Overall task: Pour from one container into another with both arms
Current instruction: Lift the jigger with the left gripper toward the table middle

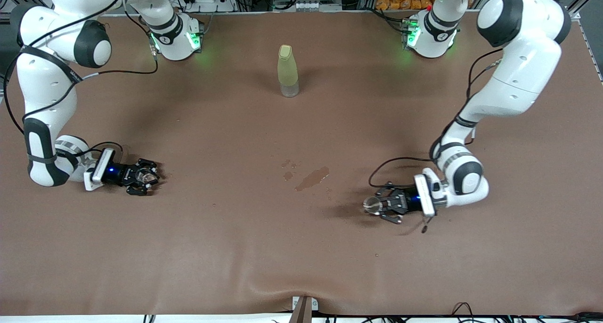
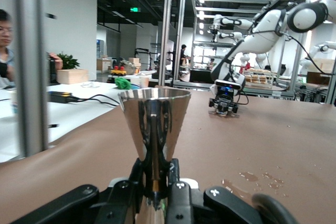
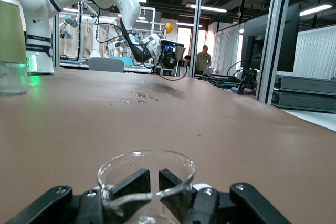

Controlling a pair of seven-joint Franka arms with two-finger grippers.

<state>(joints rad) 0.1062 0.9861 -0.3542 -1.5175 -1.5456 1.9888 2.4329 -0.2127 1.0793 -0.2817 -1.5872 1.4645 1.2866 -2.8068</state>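
**Two cups held, one already lifted**

The left gripper [image 1: 382, 205] is raised at about four o'clock over the bench [image 1: 235, 247]. Its fingers [image 2: 123, 195] pinch the thin waist of the metal cup [image 2: 154, 124], which stands upright. The right gripper [image 1: 141, 176] is low at about nine o'clock. Its fingers [image 3: 137, 182] pinch the clear cup [image 3: 146, 174].

To do this well, I think both arms should move slowly, meet over the middle, and tip the clear cup gently (some wet spots [image 1: 311, 178] already mark the bench).

The metal cup is shiny and smooth, wide on top, narrow in the middle. The clear cup is round and see-through. The bench cover is brown and dull.
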